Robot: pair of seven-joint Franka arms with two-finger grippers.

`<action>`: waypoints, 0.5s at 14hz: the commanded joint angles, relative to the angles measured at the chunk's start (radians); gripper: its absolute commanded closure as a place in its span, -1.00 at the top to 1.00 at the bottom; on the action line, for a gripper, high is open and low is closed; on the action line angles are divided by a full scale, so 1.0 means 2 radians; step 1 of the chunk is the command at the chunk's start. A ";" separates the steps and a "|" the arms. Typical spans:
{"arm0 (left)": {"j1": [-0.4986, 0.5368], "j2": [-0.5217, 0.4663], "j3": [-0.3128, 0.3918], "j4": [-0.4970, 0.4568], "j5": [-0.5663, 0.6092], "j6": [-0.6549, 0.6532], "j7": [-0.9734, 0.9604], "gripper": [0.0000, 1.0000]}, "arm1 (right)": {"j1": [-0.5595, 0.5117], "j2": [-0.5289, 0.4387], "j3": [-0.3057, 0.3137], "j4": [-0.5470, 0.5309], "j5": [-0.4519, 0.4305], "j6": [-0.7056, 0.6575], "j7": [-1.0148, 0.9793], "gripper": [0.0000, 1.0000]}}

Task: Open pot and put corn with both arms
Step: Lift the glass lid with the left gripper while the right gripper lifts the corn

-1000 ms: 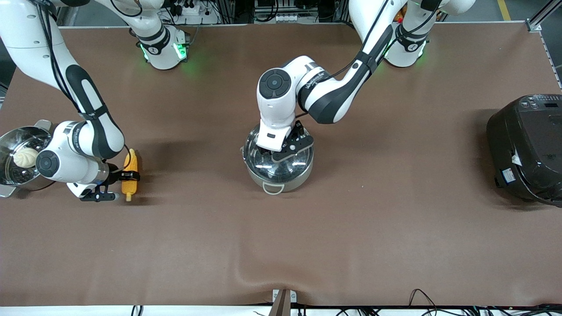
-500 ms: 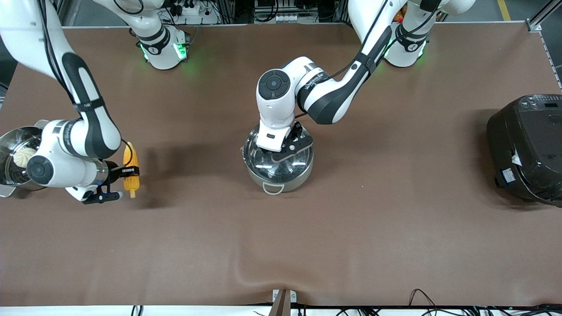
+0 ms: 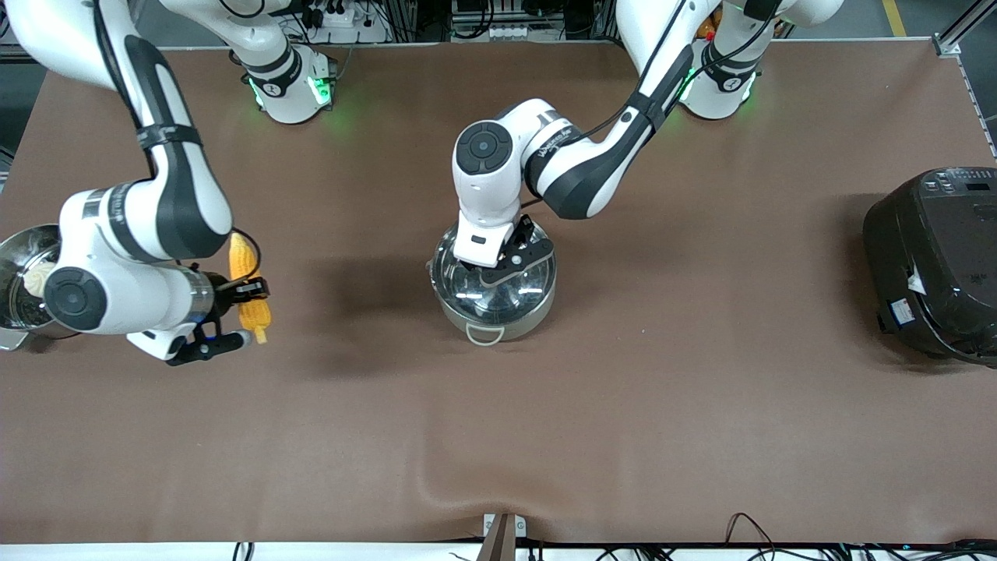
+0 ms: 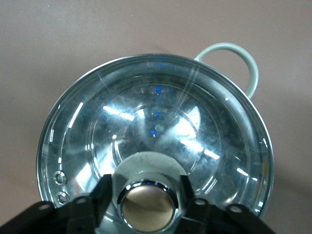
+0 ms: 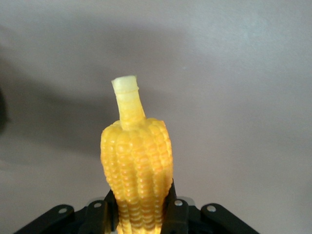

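The steel pot point(image 3: 495, 318) stands mid-table with its glass lid point(image 4: 156, 122) on and one loop handle point(image 4: 246, 61) showing. My left gripper point(image 3: 498, 269) is down on the lid. In the left wrist view its fingers point(image 4: 103, 190) press both sides of the collar under the copper-coloured knob point(image 4: 147, 207). The yellow corn point(image 3: 240, 261) hangs in the air over the table at the right arm's end, stub stem pointing toward the front camera. My right gripper point(image 3: 249, 290) is shut on the middle of the corn point(image 5: 136, 165), with a finger point(image 5: 178, 212) on each side.
A steel steamer pot point(image 3: 15, 312) with a white bun point(image 3: 33, 276) sits at the right arm's end, partly under that arm. A big black rice cooker point(image 3: 935, 265) stands at the left arm's end. The brown cloth bulges at the front edge point(image 3: 467, 491).
My right gripper has lifted the corn off the table and carried it a little toward the pot. The left gripper's fingers have closed in on the lid knob; the lid has not moved.
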 commanded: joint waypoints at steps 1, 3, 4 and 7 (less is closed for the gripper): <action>-0.006 0.006 0.003 0.011 -0.004 0.002 -0.014 0.00 | 0.026 0.008 -0.002 0.034 0.007 -0.023 0.039 -0.91; -0.007 0.008 0.003 0.010 -0.004 0.002 -0.014 -0.31 | 0.036 0.009 -0.002 0.045 0.007 -0.029 0.061 -0.92; -0.007 0.009 0.003 0.010 -0.004 0.002 -0.013 -0.52 | 0.038 0.009 -0.001 0.048 0.012 -0.030 0.066 -0.93; -0.008 0.012 0.004 0.010 -0.003 0.002 -0.009 -1.00 | 0.031 0.009 -0.003 0.051 0.049 -0.030 0.094 -0.96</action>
